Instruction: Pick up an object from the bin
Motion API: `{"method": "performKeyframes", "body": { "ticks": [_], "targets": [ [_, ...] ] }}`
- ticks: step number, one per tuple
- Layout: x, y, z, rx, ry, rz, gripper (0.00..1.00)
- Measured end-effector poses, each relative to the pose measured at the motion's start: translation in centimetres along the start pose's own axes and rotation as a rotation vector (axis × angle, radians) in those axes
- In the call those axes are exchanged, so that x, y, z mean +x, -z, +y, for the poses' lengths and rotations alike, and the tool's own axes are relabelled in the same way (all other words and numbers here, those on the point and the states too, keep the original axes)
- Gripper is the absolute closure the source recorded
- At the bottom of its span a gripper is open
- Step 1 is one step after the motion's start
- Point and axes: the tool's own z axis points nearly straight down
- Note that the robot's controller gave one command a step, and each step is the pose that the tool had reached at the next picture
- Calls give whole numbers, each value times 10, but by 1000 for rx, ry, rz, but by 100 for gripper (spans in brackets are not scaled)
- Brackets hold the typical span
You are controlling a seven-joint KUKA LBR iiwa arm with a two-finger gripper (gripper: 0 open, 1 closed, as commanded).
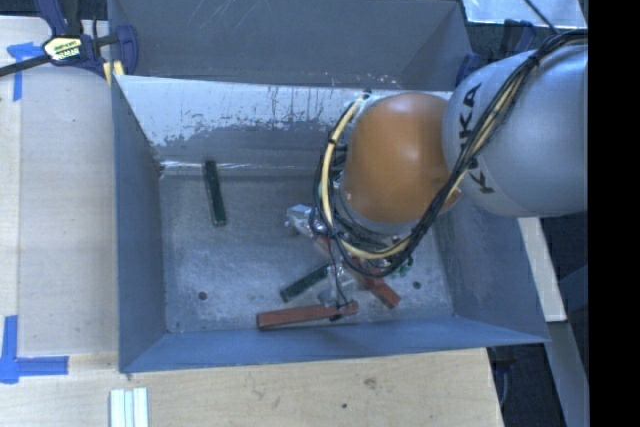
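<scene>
You're looking at the gripper (pixel 339 293) sitting low in the bin (pixel 140 215), just over the right end of the brown flat stick (pixel 295 318). Short dark green stick (pixel 305 284) is lying just up-left of that brown stick, reddish piece (pixel 381 293) just up-right. Jaw state: can't tell, the wrist is hiding it. Nothing is looking lifted; grasp and raise are remaining

We note silver-grey rounded arm (pixel 535 140), black KUKA lettering (pixel 473 137) on casing; glossy orange dome cover (pixel 395 160) at wrist; yellow and black cables (pixel 334 155) looping round it; small metallic claw (pixel 340 289).
</scene>
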Motion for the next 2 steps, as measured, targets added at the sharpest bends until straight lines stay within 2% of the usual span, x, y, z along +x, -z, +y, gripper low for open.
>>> {"method": "performKeyframes", "body": {
  "ticks": [1,2],
  "targets": [
    [0,0,0,0,-1,0,0],
    [4,-45,-6,0,386,-1,100]
  ]
}}
